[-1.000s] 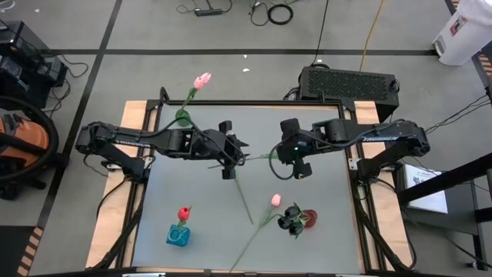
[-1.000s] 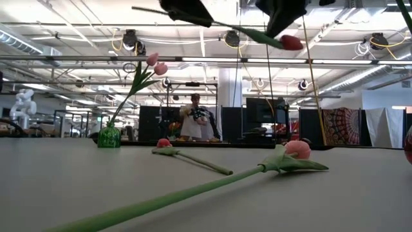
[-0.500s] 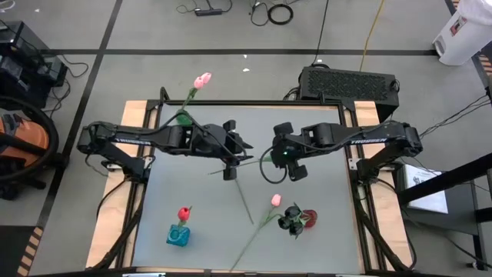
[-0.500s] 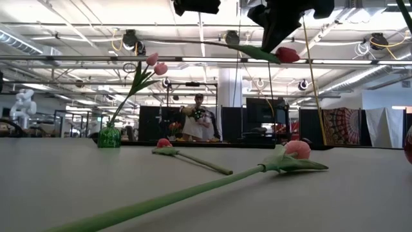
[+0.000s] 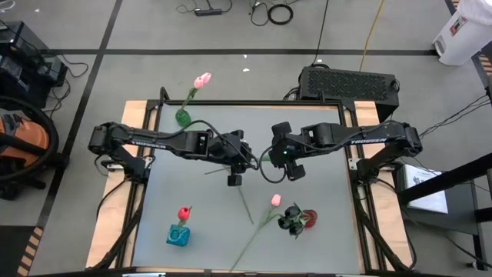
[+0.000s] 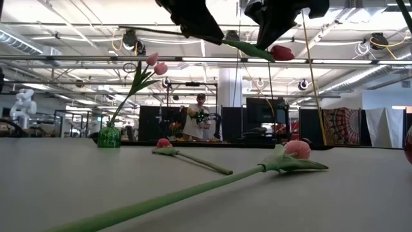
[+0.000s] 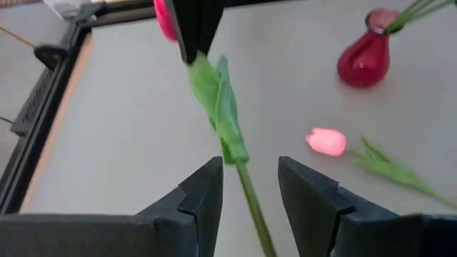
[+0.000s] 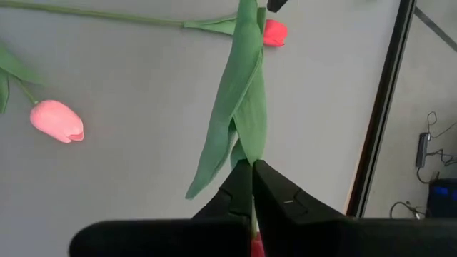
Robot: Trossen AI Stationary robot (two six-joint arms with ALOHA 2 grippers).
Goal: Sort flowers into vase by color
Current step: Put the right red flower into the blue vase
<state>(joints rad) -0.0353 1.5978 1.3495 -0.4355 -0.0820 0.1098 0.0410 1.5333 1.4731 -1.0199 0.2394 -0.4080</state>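
A red tulip hangs in the air over the middle of the table, its thin green stem running about level toward the table's left. My right gripper is shut on it beside the head. My left gripper is open, one finger on each side of the stem below the leaves, with a gap on both sides. On the table lie a pink tulip and another red tulip. My right gripper pinches the tulip between its two fingers near the tips of the leaves, just beside the red head. The fingers come from above, slanting down, and lie across the stem. The flower is lifted clear of the table, its stem about level.
A green vase with pink tulips stands at the far left. A blue vase with a red tulip stands near the front left. A red vase with black tulips stands at the front right. The table has a dark raised frame.
My left gripper has gone down and toward the table's near edge and my right gripper, and now straddles the held stem. My right gripper has sunk a little and shifted slightly toward the table's left, still shut, the tulip going with it.
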